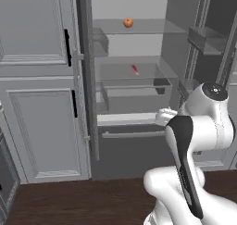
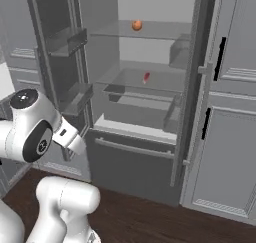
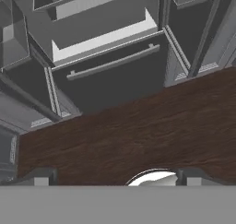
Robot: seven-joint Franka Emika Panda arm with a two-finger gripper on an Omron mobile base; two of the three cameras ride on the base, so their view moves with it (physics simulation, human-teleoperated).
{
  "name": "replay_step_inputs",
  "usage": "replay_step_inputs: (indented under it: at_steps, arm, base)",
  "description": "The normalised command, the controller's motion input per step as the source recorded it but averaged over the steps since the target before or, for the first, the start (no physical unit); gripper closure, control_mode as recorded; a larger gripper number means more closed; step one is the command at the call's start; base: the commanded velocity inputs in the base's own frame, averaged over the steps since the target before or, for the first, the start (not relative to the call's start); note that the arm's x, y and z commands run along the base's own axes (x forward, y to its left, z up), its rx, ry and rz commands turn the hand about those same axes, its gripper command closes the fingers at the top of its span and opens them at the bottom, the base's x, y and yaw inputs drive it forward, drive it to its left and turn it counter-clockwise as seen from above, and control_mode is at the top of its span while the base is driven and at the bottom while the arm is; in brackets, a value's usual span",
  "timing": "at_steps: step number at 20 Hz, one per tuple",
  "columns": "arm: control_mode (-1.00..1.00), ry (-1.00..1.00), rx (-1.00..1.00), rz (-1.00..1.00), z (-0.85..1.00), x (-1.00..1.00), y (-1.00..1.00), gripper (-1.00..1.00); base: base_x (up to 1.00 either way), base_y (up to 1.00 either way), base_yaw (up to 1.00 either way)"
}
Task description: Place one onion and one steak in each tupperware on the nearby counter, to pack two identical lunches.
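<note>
Right now the arm is facing an open fridge, its gripper spread wide and carrying nothing, pointing down at the dark wooden floor in front of the freezer drawer. Inside, an onion is sitting on the upper glass shelf toward the far wall, and a small red piece, probably the steak, is lying on the shelf below it, also well back.

To do this step well, I judge the hand should be lifting and levelling out before going in (it is aimed at the floor for now), then entering between the two shelves rather than clipping a glass edge. The onion is round and likely to roll, so closing squarely across its middle should be helping. The steak is flat and low, so coming down from above with the fingers straddling it looks safer.

Grey panelled cabinet doors with black handles are standing to the left of the fridge, and the fridge door with its bins is hanging open at the left of the right base view.
</note>
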Motion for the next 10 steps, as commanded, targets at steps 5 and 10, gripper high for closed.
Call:
replay_step_inputs:
  at_steps: [5, 10]
  arm:
    - [1.0, 0.0, 0.0, 0.0, 0.0, 0.0, 0.0, -1.0]
    - [1.0, 0.0, 0.0, 0.0, 0.0, 0.0, 0.0, -1.0]
  base:
    - [1.0, 0.04, -0.17]
    - [1.0, -0.14, -0.18]
